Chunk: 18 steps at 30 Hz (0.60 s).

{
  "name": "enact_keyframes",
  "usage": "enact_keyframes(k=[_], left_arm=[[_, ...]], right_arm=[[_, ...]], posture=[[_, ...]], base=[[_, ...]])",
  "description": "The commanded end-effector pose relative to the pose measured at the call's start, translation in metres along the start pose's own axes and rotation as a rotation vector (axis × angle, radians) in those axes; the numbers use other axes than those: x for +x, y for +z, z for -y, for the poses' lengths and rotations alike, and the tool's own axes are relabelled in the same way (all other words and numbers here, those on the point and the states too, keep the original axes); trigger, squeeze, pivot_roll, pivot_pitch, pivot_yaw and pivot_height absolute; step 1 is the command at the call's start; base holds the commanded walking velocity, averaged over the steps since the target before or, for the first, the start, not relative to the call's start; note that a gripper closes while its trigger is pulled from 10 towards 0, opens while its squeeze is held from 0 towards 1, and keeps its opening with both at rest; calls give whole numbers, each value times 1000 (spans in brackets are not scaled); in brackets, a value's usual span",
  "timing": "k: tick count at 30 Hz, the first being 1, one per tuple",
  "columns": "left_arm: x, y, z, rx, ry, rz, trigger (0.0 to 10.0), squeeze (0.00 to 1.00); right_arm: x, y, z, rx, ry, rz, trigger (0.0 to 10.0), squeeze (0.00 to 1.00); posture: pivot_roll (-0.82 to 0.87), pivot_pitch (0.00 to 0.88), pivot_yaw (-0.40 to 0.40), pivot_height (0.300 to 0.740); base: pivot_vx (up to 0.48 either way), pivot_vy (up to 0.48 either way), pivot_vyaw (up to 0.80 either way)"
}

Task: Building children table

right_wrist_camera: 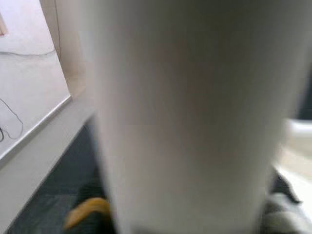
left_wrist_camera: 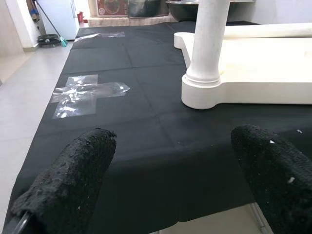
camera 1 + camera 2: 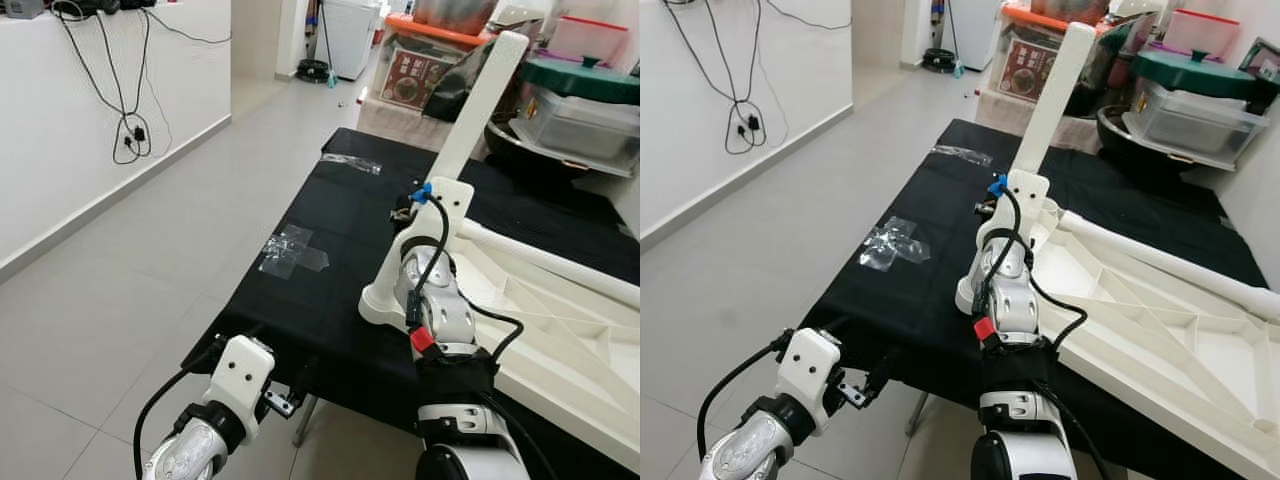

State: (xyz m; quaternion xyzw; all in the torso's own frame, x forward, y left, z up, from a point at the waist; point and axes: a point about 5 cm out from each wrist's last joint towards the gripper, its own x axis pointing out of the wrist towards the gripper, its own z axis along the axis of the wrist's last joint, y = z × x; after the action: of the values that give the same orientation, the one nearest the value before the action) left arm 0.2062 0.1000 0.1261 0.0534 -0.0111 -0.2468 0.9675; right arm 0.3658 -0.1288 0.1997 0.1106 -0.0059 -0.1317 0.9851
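L gripper [image 3: 283, 398] sits low at the near edge of the bench [image 3: 300, 290], w/ its fingers [image 2: 73, 180] spread wide apart & holding nothing; the black cloth lies between them. Just ahead on the cloth are clear tape patches [image 3: 290, 250], then, further R, the task's thing: a white table leg [image 3: 475, 110] standing up from a corner socket of the upturned white tabletop [image 3: 560, 330], which lies underside-up on the R part of the bench. Leg's long axis runs up & away, leaning a bit toward the far R. R gripper [image 3: 425, 205] is up against the leg's lower part, wrist cam pressed so close that the leg is a pale blur across it; can't tell whether its fingers are closed round the leg or just beside it. So R arm is the one at the leg, L well apart from it. Likely step: seating/turning the leg in its socket, so the move probably hinges on staying in line w/ that axis.
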Motion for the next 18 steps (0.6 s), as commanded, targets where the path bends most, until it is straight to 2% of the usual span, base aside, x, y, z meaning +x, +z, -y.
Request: enact_keyframes(k=[1, 3, 4, 5, 8, 11, 12, 13, 15, 16, 17, 18], left_arm=[[2, -3, 2, -6, -15, -18, 10000, 0], [2, -3, 2, -9, -14, -17, 10000, 0], [2, -3, 2, -9, -14, -17, 10000, 0], [2, -3, 2, -10, -15, -18, 10000, 0], [2, -3, 2, -10, -16, -18, 10000, 0], [2, -3, 1, -12, -15, -18, 10000, 0], [3, -3, 1, -11, -16, -17, 10000, 0], [3, -3, 1, -11, -16, -17, 10000, 0], [3, -3, 1, -10, -17, -17, 10000, 0], [3, -3, 1, -10, -17, -17, 10000, 0], [3, -3, 1, -10, -17, -17, 10000, 0], [3, -3, 1, -10, -17, -17, 10000, 0]], right_arm=[[-3, -15, 0, 51, -10, -55, 10000, 1000], [-1, 2, -9, 78, 58, 32, 10000, 1000], [-1, 2, -9, 78, 58, 32, 10000, 1000], [2, 11, -12, 109, 121, 68, 10000, 0], [4, 17, -13, 126, 158, 86, 10000, 0], [16, 28, -12, 225, 410, 77, 10000, 0], [18, 29, -12, 239, 540, 60, 10000, 0], [18, 29, -12, 239, 540, 60, 10000, 0], [15, 30, -13, 274, 817, -7, 10000, 0], [15, 30, -13, 274, 817, -7, 10000, 0], [10, 29, -14, 255, 958, -33, 10000, 0], [10, 29, -14, 255, 958, -33, 10000, 0]], posture=[[113, 63, -141, 740], [106, 59, -137, 740], [106, 59, -137, 740], [108, 62, -139, 740], [108, 62, -139, 740], [109, 62, -138, 740], [109, 60, -136, 740], [109, 60, -136, 740], [111, 56, -138, 740], [111, 56, -138, 740], [113, 57, -139, 740], [113, 57, -139, 740]], base=[[0, 0, 0], [0, 0, 0], [0, 0, 0], [0, 0, 0], [0, 0, 0], [0, 0, 0], [0, 0, 0], [0, 0, 0], [0, 0, 0], [0, 0, 0], [0, 0, 0], [0, 0, 0]])
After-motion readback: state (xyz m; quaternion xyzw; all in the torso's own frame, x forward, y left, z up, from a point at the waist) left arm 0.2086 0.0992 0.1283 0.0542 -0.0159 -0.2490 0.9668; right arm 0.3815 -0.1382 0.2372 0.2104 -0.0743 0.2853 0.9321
